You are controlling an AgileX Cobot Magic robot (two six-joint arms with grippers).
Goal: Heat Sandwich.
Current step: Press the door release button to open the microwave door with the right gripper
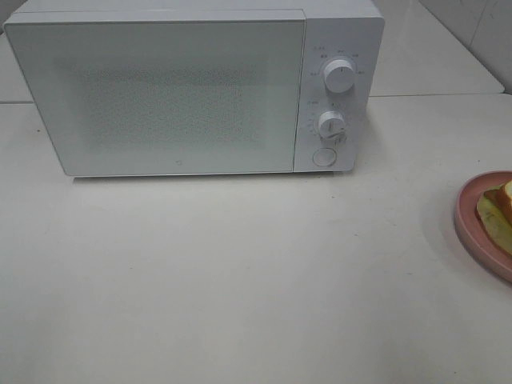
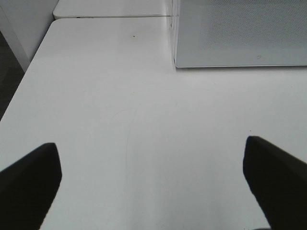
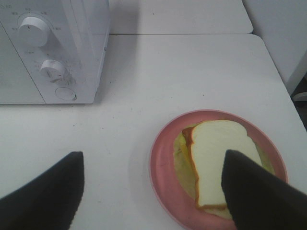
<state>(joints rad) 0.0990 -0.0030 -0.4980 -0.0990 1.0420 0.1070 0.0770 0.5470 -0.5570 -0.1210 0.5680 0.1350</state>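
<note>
The high camera takes in the whole front of the white microwave, its door shut, with the upper knob, lower knob and round button stacked on the right-hand panel, all standing on the white table. There the pink plate is cut off by the right edge, so only a sliver of the sandwich shows. The right wrist view gives the plate complete, well to the right of the microwave: the sandwich lies flat on it, white top slice with tan crust, yellow-green filling peeping out along one side. The grippers appear only in the wrist views. The left gripper hangs over bare table near the microwave's front left corner, its dark fingers spread wide with nothing between them. The right gripper is also spread wide and grips nothing; one finger lies over bare table, the other finger overlaps a corner of the sandwich and the plate's rim, and whether it touches them cannot be told. That finger hides part of the bread, the speckled door conceals the inside of the microwave, and the marks around the knobs are too small to read
</note>
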